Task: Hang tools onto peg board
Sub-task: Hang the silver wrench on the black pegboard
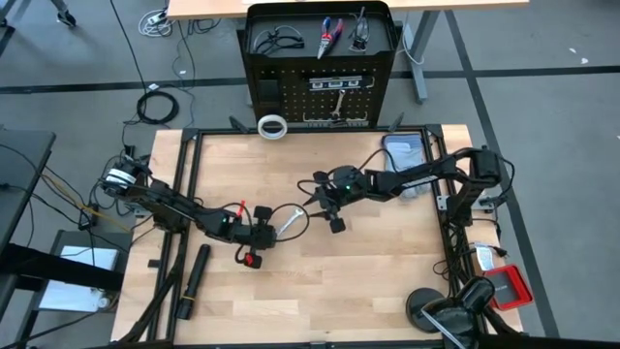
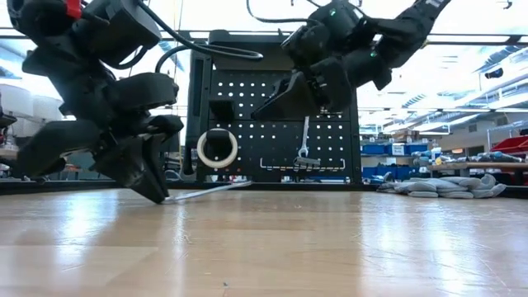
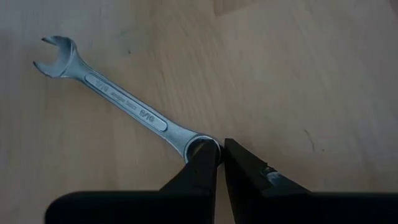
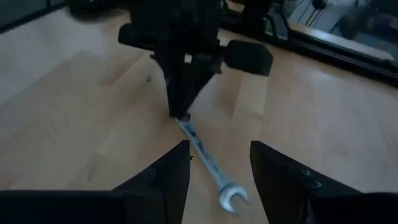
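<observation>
My overhead camera looks straight down on the whole table [image 1: 387, 281], with the peg board [image 1: 320, 73] at its far edge; my low camera sits at tabletop height and faces that same board [image 2: 272, 115] level across the wood. My left wrist camera looks close down on the silver wrench [image 3: 124, 106]; my right wrist camera, farther back, views the same wrench [image 4: 208, 165] from its opposite end, so all four views share it.

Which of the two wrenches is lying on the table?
The silver wrench at the left gripper, shut on its ring end, lies on the wood. The other wrench hangs upright on the peg board.
</observation>
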`<action>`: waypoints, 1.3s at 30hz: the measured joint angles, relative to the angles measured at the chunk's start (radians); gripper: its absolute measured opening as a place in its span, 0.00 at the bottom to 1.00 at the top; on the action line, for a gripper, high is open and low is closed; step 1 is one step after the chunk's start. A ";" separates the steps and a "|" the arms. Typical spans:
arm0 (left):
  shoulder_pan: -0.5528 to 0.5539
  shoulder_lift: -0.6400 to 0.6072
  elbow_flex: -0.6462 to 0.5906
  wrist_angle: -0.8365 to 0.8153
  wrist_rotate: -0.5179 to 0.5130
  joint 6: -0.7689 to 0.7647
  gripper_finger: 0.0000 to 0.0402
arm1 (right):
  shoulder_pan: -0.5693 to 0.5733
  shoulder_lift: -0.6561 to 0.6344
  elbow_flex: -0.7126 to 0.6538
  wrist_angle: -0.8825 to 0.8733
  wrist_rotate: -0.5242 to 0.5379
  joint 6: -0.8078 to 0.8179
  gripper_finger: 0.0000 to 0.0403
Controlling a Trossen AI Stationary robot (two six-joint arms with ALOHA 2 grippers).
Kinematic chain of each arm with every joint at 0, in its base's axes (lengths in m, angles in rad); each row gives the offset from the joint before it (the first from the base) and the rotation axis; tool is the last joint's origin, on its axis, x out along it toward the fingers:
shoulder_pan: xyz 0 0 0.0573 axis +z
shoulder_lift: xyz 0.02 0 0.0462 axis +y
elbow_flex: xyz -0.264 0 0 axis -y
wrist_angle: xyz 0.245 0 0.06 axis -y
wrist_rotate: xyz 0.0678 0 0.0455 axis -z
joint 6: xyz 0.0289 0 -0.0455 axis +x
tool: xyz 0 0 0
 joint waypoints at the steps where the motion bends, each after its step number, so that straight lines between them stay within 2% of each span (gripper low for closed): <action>1: 0.001 0.000 0.000 0.003 0.000 0.005 0.08 | -0.009 0.015 0.006 -0.004 -0.012 -0.001 0.44; 8: 0.006 0.000 0.000 0.010 0.000 0.026 0.08 | -0.034 0.178 0.089 -0.016 -0.051 -0.061 0.48; 14: 0.006 0.000 0.000 0.013 -0.001 0.026 0.08 | -0.042 0.288 0.178 -0.012 -0.142 -0.062 0.51; 21: 0.006 0.001 0.001 0.013 -0.001 0.024 0.08 | -0.059 0.391 0.234 -0.025 -0.141 -0.081 0.61; 25: 0.006 0.001 0.002 0.011 0.003 0.022 0.08 | -0.066 0.408 0.234 -0.024 -0.145 -0.079 0.63; 30: 0.006 0.001 0.002 0.011 0.004 0.022 0.08 | -0.067 0.407 0.234 -0.032 -0.177 -0.064 0.56; 37: 0.006 0.001 0.003 0.008 0.005 0.022 0.08 | -0.066 0.404 0.234 -0.057 -0.189 -0.064 0.32; 39: 0.006 0.001 0.003 0.009 0.005 0.021 0.08 | -0.066 0.404 0.234 -0.060 -0.189 -0.064 0.30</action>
